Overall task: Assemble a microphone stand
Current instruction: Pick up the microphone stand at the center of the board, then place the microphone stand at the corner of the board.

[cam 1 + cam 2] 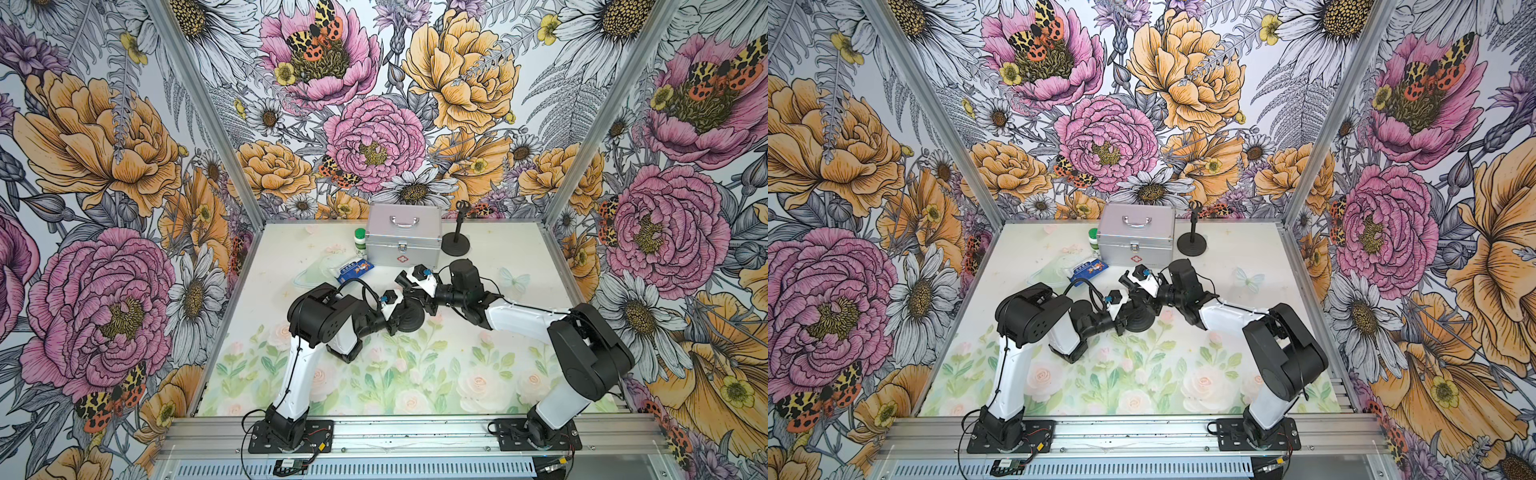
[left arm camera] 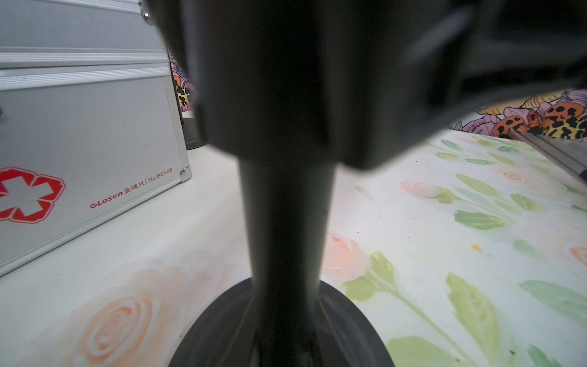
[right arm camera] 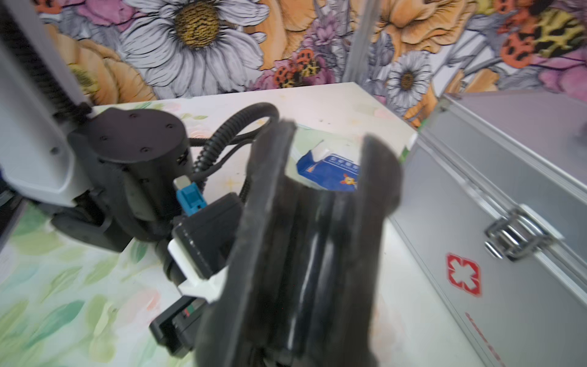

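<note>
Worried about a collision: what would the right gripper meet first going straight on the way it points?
Probably the blue packet, visible between the prongs of the clip it holds; depth is unclear.

Robot lab test booth: two arms, left (image 1: 299,365) and right (image 1: 519,320), stand bolted on black plates (image 1: 320,432) to an aluminium rail (image 1: 415,432) in front of a silver case (image 1: 403,237). A ribbed cable (image 3: 219,136) loops off the left arm's wrist. Aluminium posts (image 1: 233,174) rise just behind the case at the corners of three walls (image 1: 374,104), which are papered with outsized printed flowers and moths. A rose-print mat (image 1: 415,374) covers the table under the case. Props sit around the case like a staged set: a green-capped bottle (image 1: 360,241) and a blue packet (image 1: 355,268) to its left, a small black stand (image 1: 456,243) to its right.
</note>
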`<state>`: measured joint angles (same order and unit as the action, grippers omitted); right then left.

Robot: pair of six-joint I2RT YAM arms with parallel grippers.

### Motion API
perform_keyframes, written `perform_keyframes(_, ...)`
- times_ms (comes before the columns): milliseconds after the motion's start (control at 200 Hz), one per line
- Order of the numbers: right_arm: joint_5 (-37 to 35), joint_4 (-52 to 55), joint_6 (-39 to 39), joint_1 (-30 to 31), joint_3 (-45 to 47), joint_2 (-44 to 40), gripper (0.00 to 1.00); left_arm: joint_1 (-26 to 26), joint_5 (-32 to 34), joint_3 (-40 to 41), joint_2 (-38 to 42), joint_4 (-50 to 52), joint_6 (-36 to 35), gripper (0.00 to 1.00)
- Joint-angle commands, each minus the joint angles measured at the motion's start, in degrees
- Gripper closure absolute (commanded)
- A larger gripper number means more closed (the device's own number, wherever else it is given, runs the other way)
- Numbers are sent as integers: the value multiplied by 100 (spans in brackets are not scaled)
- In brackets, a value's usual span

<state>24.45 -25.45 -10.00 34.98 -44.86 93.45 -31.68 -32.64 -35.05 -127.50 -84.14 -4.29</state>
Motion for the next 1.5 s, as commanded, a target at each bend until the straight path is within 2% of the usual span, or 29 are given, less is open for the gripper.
perform_keyframes(0, -3734, -956, 1289, 826, 688, 456, 100, -126, -100, 78, -441, 325, 68, 79)
perform_keyframes(85, -4102, -727, 1328, 1310, 547, 622, 100, -136, -125, 41, -477, 328, 78, 79)
perform_keyframes(180, -3955, -730, 1339, 1353, 471, 668, 100, -123, -80, 76, -427, 325, 72, 79)
perform_keyframes(315, -3376, -821, 1012, 1221, 422, 474, 100, -136, -85, 133, -337, 325, 39, 78)
perform_keyframes(390, -3157, -814, 990, 1099, 386, 301, 100, -127, -21, 229, -124, 327, 8, 72)
perform_keyframes(455, -2943, -787, 968, 1077, 366, 109, 100, -119, -21, 353, 138, 324, -18, 68)
perform_keyframes(510, -2799, -736, 959, 835, 364, -84, 100, -112, -38, 446, 391, 327, -25, 66)
perform_keyframes(650, -2781, -609, 957, 618, 416, -587, 100, -58, 7, 741, 1214, 325, 38, 61)
perform_keyframes(846, -2542, -333, 1157, -114, 338, -1113, 100, 47, -19, 947, 1854, 324, 52, 58)
perform_keyframes(1011, -2581, -47, 827, -768, 164, -1512, 100, 82, 19, 1130, 1959, 323, -78, 58)
perform_keyframes(1151, -2544, 242, 968, -1432, -166, -1585, 100, 172, 92, 1343, 2226, 328, 120, 56)
perform_keyframes(1296, -2491, 251, 774, -1960, -565, -1242, 100, 224, 249, 1541, 2583, 326, 85, 53)
perform_keyframes(1496, -2210, 229, 649, -2828, -1673, -49, 100, 300, 320, 1638, 2641, 324, 78, 48)
